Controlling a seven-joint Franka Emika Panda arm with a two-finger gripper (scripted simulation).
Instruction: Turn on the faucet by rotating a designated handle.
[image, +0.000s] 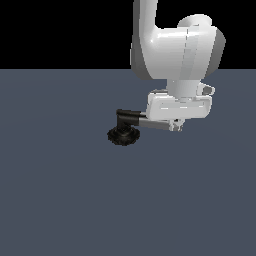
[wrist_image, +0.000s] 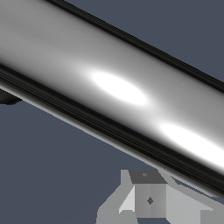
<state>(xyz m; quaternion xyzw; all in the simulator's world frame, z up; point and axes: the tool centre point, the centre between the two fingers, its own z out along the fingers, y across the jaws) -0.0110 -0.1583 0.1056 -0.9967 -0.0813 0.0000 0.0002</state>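
Faucet (image: 122, 134) sits on the flat grey-blue floor (image: 60, 200), roughly mid-floor, a little toward the exterior view's left of centre and nearer the far edge than the near one. Black scalloped base (image: 121, 136) flat on the floor, short black elbow post (image: 125, 117) rising from it. From the elbow the handle (image: 152, 124), a grey-silver bar, runs out toward the exterior view's right, about level, tilted slightly down. Its far end goes under the white gripper (image: 176, 126), which hangs from the big white arm (image: 170, 45) coming down from above. Gripper body sits right over the bar's outer end, fingers dropped to bar height. Wrist view is filled by the shiny handle (wrist_image: 118, 87) running diagonally, very close to the camera, with one grey fingertip (wrist_image: 148, 199) just beside it. Other finger hidden, so whether the claw is clenched on the bar or loose around it — cannot tell, maybe just touching.
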